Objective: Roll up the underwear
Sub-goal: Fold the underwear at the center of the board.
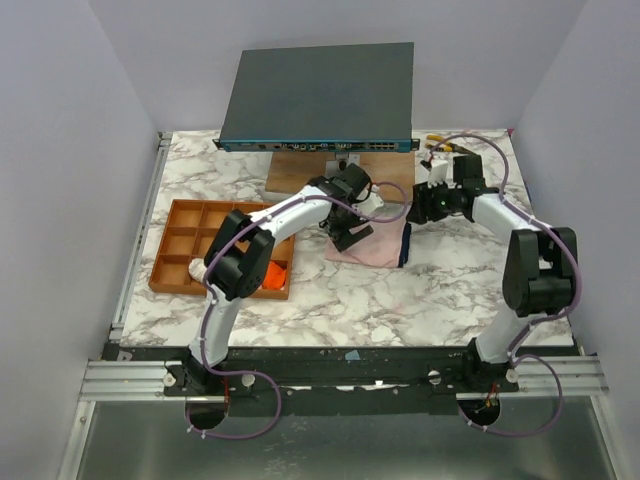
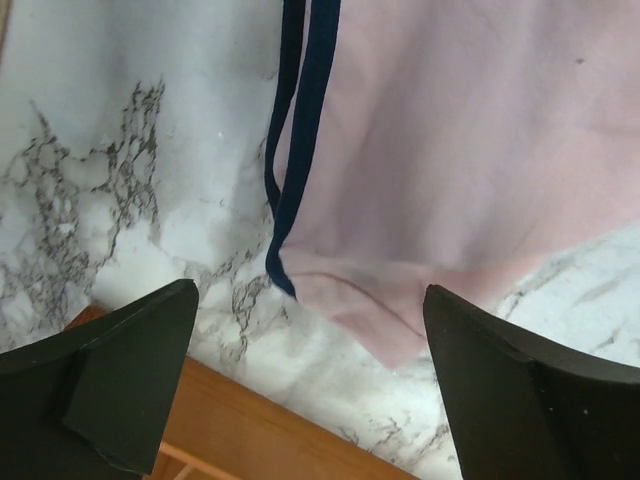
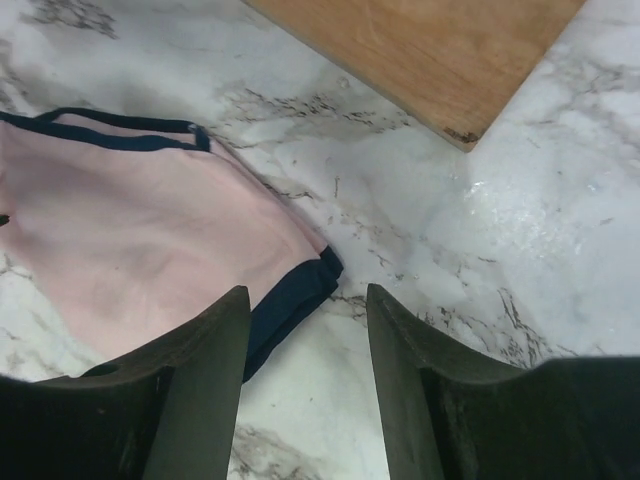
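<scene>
Hovering w/ L gripper [image 2: 310, 295] spread wide, gripping nothing, over corner of pink underwear [image 1: 372, 247] lying flat mid marble table [image 1: 400, 300]. Poised w/ R gripper [image 3: 307, 292] part-open, empty, just beside navy-edged end.

The pink underwear [image 1: 378, 248] lay flat on the marble desk [image 1: 400, 300]. The left claw [image 1: 348, 236] hung over its left edge and the right claw [image 1: 420, 208] near its far right corner. An orange garment [image 1: 275, 272] sat in the tray [image 1: 180, 245].
</scene>
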`<control>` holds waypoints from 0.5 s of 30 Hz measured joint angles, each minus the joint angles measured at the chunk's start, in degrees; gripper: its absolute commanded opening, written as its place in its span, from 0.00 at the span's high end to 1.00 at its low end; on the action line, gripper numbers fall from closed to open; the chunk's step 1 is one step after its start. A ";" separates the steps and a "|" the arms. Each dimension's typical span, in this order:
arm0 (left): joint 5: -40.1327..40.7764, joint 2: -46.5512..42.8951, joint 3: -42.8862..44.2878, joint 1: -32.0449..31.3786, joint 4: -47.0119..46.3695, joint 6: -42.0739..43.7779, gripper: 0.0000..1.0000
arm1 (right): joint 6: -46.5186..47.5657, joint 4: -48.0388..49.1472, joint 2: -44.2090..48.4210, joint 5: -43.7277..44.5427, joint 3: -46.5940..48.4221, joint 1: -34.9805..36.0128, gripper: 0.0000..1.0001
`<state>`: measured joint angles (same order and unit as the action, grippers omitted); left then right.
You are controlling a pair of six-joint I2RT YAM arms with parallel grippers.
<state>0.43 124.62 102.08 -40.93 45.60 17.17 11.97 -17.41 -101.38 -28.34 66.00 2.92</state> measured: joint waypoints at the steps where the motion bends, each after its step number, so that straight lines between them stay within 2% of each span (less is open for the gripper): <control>1: -0.13 -1.05 -0.90 0.00 -0.31 -0.11 0.01 | 0.00 0.13 1.44 -0.04 -0.44 0.00 0.46; 7: -2.56 -10.69 -8.39 0.00 -4.42 -0.37 0.01 | 2.01 0.50 9.79 -3.50 -4.57 0.02 0.46; 15: -9.22 -29.07 -25.99 0.00 -11.76 1.97 0.01 | 11.96 -0.04 13.92 -5.38 -14.73 2.89 0.46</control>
<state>-8.80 95.55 76.09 -40.93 33.85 19.14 23.92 -17.45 -87.46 -33.71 51.27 5.80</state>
